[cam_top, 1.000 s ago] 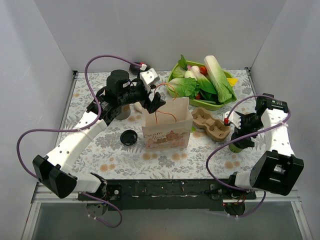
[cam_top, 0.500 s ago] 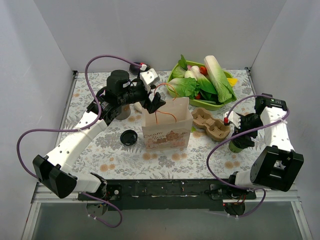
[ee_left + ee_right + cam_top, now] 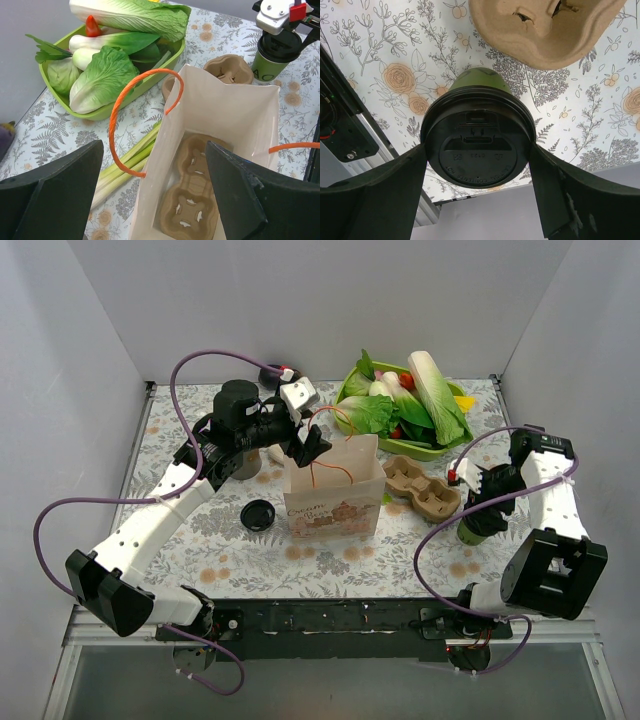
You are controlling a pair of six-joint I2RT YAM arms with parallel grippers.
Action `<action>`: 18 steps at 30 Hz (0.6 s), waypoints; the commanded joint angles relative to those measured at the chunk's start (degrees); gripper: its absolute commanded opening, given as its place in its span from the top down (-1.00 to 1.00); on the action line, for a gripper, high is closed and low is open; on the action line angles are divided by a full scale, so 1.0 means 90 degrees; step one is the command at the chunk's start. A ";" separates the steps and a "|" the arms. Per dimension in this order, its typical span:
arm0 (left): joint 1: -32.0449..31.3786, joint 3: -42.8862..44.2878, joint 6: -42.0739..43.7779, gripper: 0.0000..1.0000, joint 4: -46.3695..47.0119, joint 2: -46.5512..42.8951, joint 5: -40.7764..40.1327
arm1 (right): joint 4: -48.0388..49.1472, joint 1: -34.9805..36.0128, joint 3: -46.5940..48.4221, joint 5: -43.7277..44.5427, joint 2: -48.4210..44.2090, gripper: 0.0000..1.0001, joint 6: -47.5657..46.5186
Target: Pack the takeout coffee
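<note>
Fingers (image 3: 380, 200) of your right gripper (image 3: 478, 152) are closed on the coffee (image 3: 478, 125), one at each side just under its black lid. The cup is upright, and in the top view its base appears to meet the table (image 3: 200, 540).

Clock directions below refer to the top view, with 12 o'clock at the far wall.

1. Coffee: at 4 o'clock from the bag (image 3: 335, 502), well apart from it and near the table's right edge.
2. Left gripper (image 3: 155, 147): its fingers (image 3: 50, 195) are spread wide and hold nothing. It hangs over the bag's open mouth, at the 11 o'clock corner.
3. Bag: upright and open. One carrier (image 3: 192, 210) lies flat on its floor, with its cup wells unfilled. Two orange handles (image 3: 122, 107) arch across the mouth.
4. Tray (image 3: 432, 452): at 1 o'clock from the bag. It holds cabbage, bok choy and a small red item.

Things around and in the way:
- A second carrier (image 3: 422, 488) lies on the table between the coffee and the bag, at 10 o'clock from the cup.
- Green stalks (image 3: 127, 165) lie against the bag's 12 o'clock side.
- A loose lid (image 3: 258, 515) lies at 9 o'clock from the bag.
- A purple cable (image 3: 440, 535) loops just beside the coffee at 8 o'clock.
</note>
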 commanded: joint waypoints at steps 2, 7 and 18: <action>0.0026 -0.0035 -0.0015 -0.67 0.0111 -0.0023 0.0088 | -0.0101 0.0012 0.0257 0.0076 0.0423 -0.27 0.0836; 0.0026 -0.0055 -0.0024 -0.67 0.0130 -0.0042 0.0107 | -0.0101 0.0003 0.0550 -0.0168 0.0824 -0.13 0.1948; 0.0016 -0.0035 -0.0034 -0.68 0.0140 -0.0023 0.0146 | -0.0101 0.0012 0.0590 -0.0461 0.0795 0.29 0.2849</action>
